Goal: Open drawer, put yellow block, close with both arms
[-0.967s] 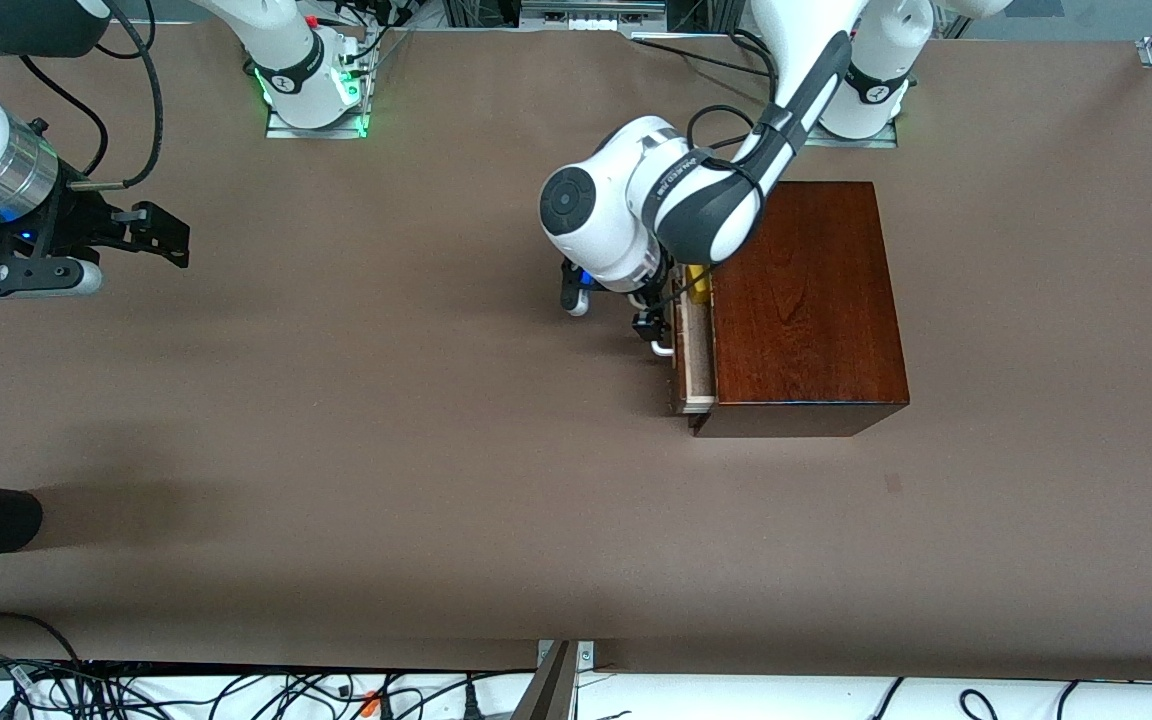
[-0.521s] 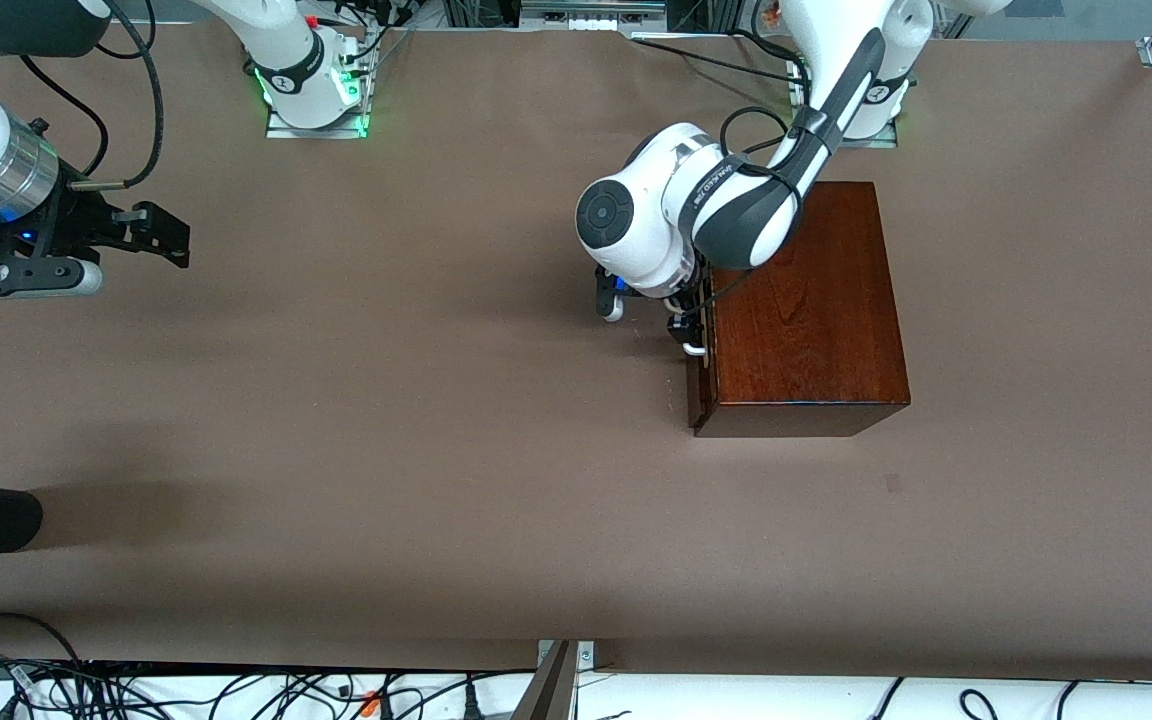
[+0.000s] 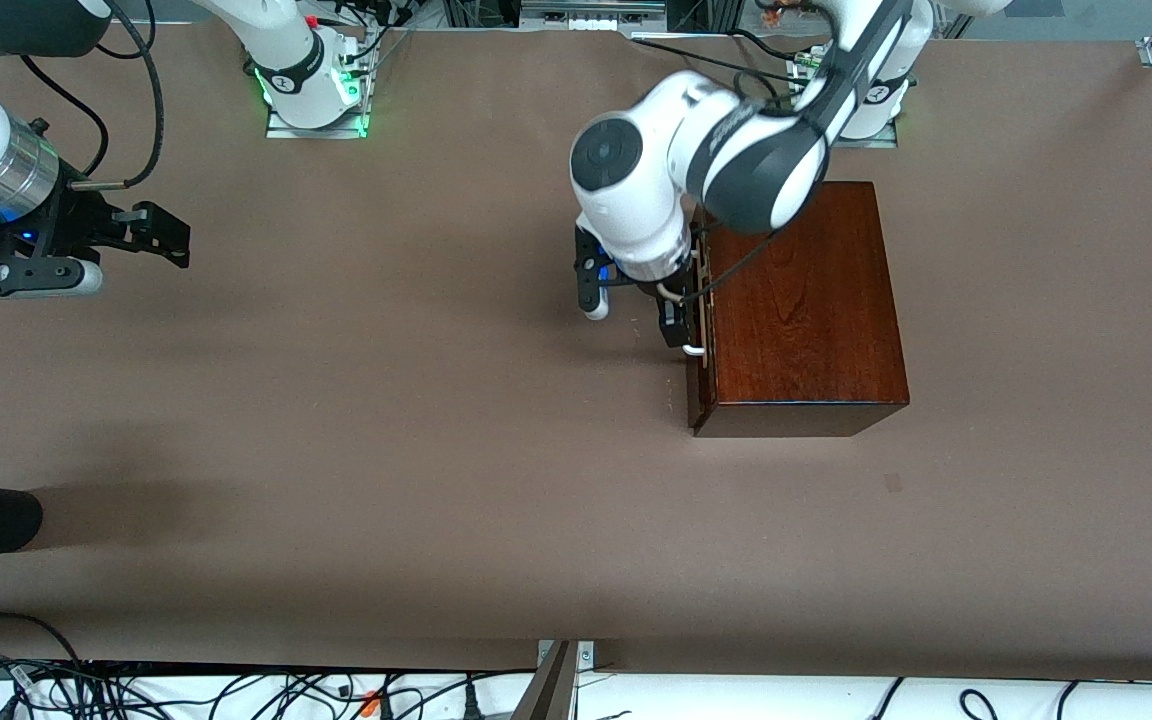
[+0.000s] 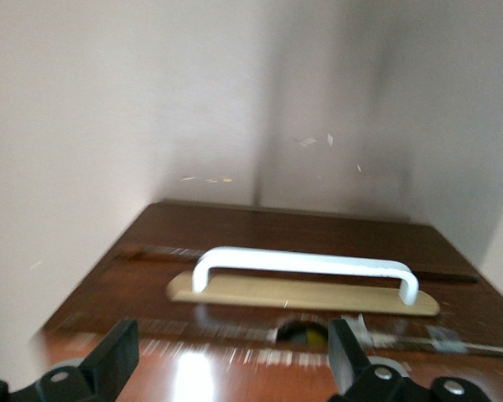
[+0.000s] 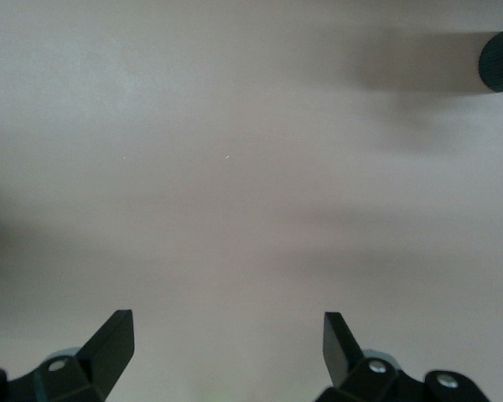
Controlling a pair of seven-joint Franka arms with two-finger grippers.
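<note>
Left wrist view shows your left gripper [image 4: 226, 356] spread wide, just off the shut drawer [image 4: 302, 293]; right gripper [image 5: 226, 347] waits, released too.

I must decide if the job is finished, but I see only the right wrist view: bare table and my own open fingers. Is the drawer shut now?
Observer: Yes. In the front view the drawer sits flush in the wooden box, and no tray shows.
Operator: Where is the left gripper?
Observer: The left gripper is in front of the drawer, at its white handle. Its fingers are open and do not clamp the handle.
Operator: And is my right gripper near the box?
Observer: No. The right gripper hangs over the table toward the right arm's end, well apart from the box.
</note>
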